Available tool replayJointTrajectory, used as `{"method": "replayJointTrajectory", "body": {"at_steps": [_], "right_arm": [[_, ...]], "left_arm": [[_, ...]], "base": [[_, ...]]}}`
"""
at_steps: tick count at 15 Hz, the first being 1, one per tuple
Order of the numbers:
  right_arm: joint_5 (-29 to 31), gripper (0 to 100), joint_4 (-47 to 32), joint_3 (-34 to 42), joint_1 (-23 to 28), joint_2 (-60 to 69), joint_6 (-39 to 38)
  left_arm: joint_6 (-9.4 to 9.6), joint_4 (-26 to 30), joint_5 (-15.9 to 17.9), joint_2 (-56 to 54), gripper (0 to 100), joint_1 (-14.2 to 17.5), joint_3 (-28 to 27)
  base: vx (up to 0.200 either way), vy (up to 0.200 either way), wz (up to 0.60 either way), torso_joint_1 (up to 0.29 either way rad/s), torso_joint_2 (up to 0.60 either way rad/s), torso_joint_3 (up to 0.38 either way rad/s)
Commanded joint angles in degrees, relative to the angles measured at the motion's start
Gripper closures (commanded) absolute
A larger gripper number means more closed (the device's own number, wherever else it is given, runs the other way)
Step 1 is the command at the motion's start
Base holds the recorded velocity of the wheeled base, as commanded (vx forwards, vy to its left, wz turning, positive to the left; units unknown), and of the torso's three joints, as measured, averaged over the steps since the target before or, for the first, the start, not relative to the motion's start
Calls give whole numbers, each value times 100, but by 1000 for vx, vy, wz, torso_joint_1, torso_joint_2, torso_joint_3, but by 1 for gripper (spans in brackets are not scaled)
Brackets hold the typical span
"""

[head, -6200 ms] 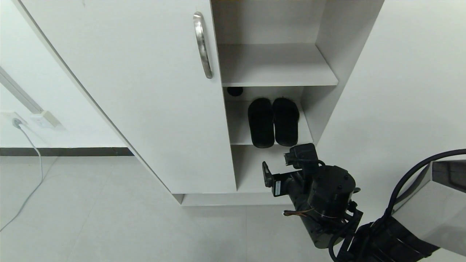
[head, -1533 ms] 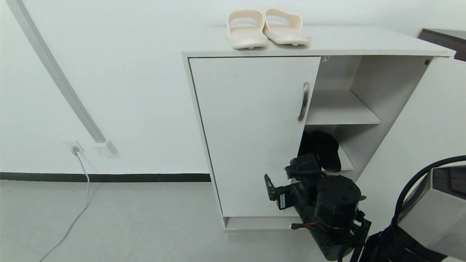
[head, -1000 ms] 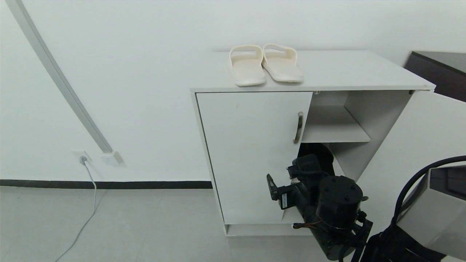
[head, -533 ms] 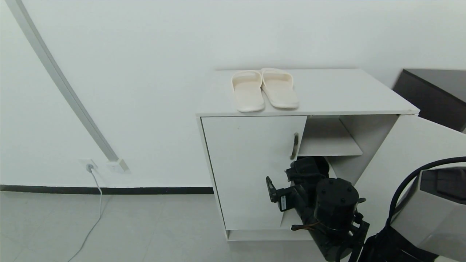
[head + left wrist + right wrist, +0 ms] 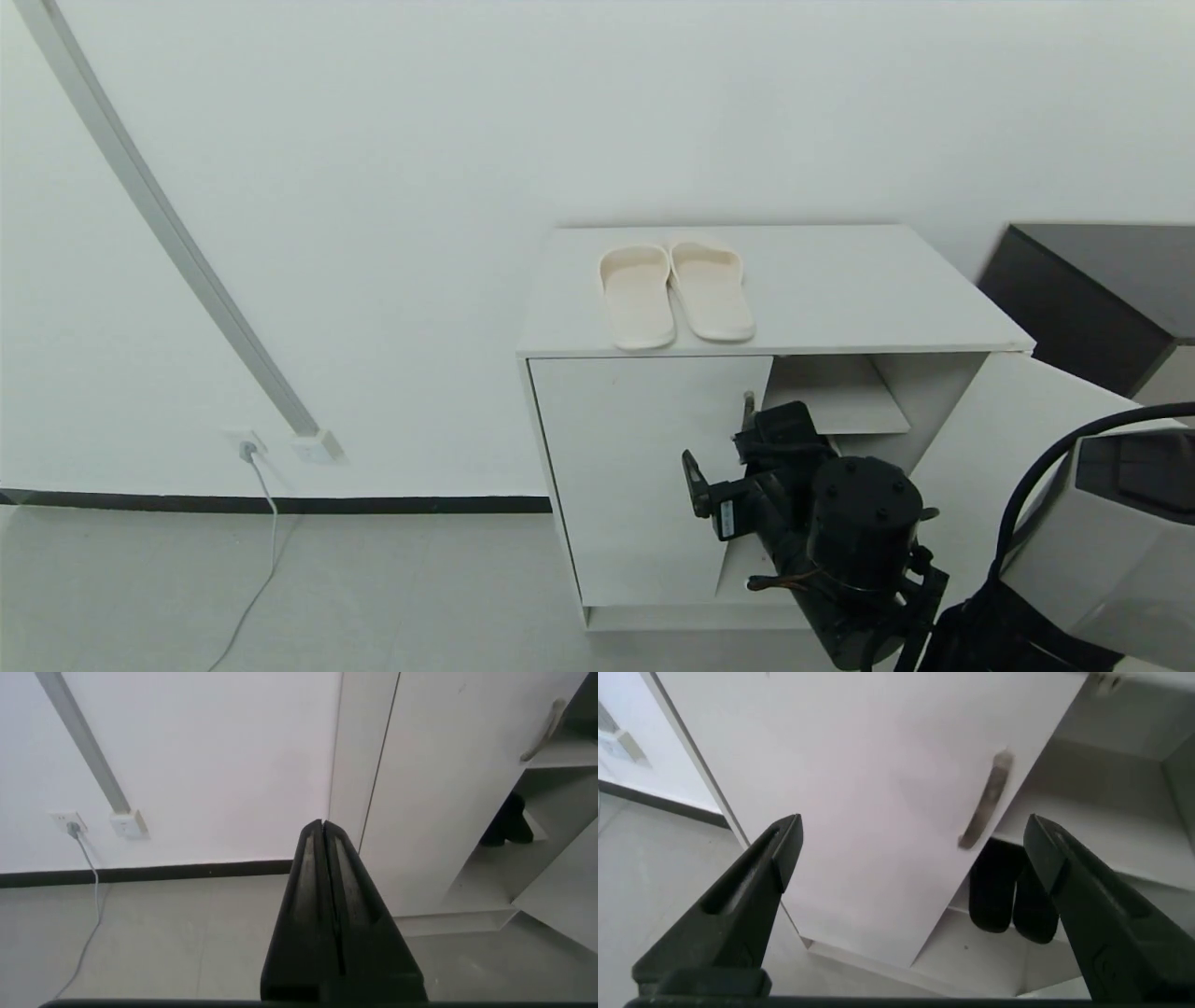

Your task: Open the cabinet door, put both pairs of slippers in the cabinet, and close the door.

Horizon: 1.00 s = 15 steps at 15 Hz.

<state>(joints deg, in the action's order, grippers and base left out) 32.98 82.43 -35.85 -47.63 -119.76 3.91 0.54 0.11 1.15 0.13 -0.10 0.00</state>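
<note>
A cream pair of slippers [image 5: 677,294] lies side by side on top of the white cabinet [image 5: 840,308]. The left door [image 5: 644,476] is closed, and its metal handle [image 5: 985,812] stands at its inner edge. The right door [image 5: 990,448] stands swung open. On the middle shelf lies a black pair of slippers [image 5: 1008,896], also visible as a dark shape [image 5: 509,826]. My right gripper [image 5: 915,905] is open and holds nothing, low in front of the cabinet facing the closed door. My left gripper [image 5: 324,829] is shut and holds nothing, out over the floor to the left of the cabinet.
A wall socket with a cable [image 5: 247,450] and a slanting grey conduit [image 5: 159,215] are on the wall to the left. A dark piece of furniture [image 5: 1092,289] stands right of the cabinet. Bare grey floor [image 5: 280,597] lies in front.
The head camera has pulled back and risen, so the cabinet has slid down in the picture and its top with the cream slippers has come into view. The right arm has moved along with the camera.
</note>
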Motion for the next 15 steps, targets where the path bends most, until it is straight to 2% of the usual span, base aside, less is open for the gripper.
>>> {"method": "replayJointTrajectory", "body": {"at_steps": [1, 5, 7, 9, 11, 15], "right_arm": [[-2, 0, 1, 8, -1, 5, 4], [-292, 0, 326, 175, 17, -3, 31], [-353, 0, 695, 351, 8, 5, 496], [-388, 0, 757, 307, 8, 155, 611], [-406, 0, -149, -45, -1, 454, 356], [-388, 0, -3172, -1468, -45, 1201, -699]], "left_arm": [[-1, -2, 0, 4, 100, 1, 0], [-1, -2, 0, 4, 100, 1, 0], [-1, -2, 0, 4, 100, 1, 0], [-1, -2, 0, 4, 100, 1, 0], [8, -2, 0, 4, 100, 1, 0], [43, -2, 0, 4, 100, 1, 0]], "base": [[0, 0, 0, 251, -583, -330], [0, 0, 0, 226, -530, -282], [0, 0, 0, 18, -47, -31], [0, 0, 0, 0, 0, 0], [0, 0, 0, 0, 0, 0], [0, 0, 0, 0, 0, 0]]}}
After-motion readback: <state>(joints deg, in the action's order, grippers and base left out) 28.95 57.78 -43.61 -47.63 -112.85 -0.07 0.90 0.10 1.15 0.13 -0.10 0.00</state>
